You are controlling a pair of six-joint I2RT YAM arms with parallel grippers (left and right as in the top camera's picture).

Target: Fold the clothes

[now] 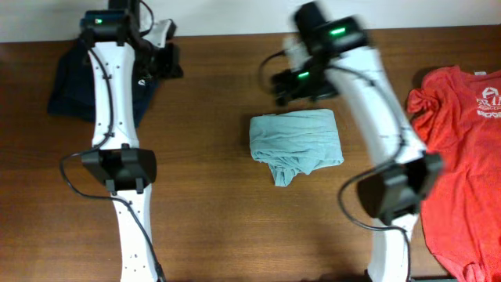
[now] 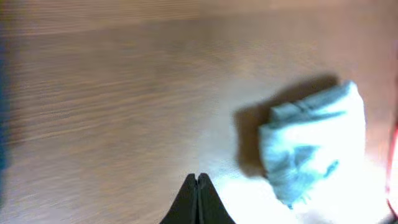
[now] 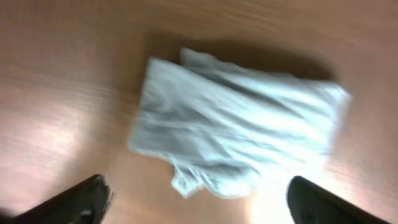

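far-left corner: we see a dark navy cloth heap (image 1: 70, 86) bunched at the back-left corner of the brown wooden table (image 1: 211, 196), partly under the left arm.
left gripper: the left gripper (image 1: 163, 56) sits by the table's back edge, just right of the navy heap. In its wrist view the black fingers (image 2: 186, 208) are pressed together with nothing between them, over bare wood. The tips are well above the table.
table middle: the pale blue-grey cloth T-shirt (image 1: 296, 141) is folded into a compact, roughly rectangular bundle near the table's centre, slightly toward the back edge. It's wrinkled, and one loose flap pokes out toward the front edge. It lies flat on the wood, and neither gripper touches it.
right gripper: the right gripper (image 1: 283, 88) is blurred in the overhead view, hanging just behind the middle of the bundle's back edge. In the wrist view its fingers (image 3: 74, 202) are spread wide at either side of the frame, with the bundle below them and nothing pinched.
right edge: the red cloth T-shirt (image 1: 458, 157) lies spread flat along the table's right edge and runs out of view. Its white chest print (image 1: 489, 102) faces up near the back. It's well apart from the blue-grey bundle, with the right arm in between.
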